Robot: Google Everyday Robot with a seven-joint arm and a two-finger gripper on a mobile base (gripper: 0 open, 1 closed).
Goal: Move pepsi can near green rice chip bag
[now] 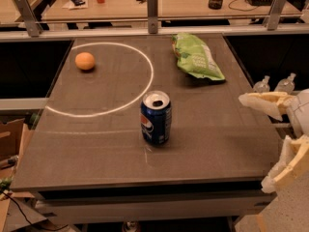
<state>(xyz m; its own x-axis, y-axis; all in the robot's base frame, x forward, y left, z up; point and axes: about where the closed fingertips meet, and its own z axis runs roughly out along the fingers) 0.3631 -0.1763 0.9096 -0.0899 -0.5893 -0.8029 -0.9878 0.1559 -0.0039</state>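
Note:
The pepsi can [156,118] stands upright on the dark table [96,144], near its front middle, blue with a silver top. The green rice chip bag [196,57] lies at the table's back right, well behind the can. My gripper [259,141] is at the right edge of the table, off to the right of the can, with its two pale fingers [263,102] spread wide apart and nothing between them.
An orange fruit [85,61] lies at the back left inside a white painted circle [145,88]. Metal posts and a rail [152,6] run along the table's far edge. Two plastic bottles [275,84] stand beyond the right edge.

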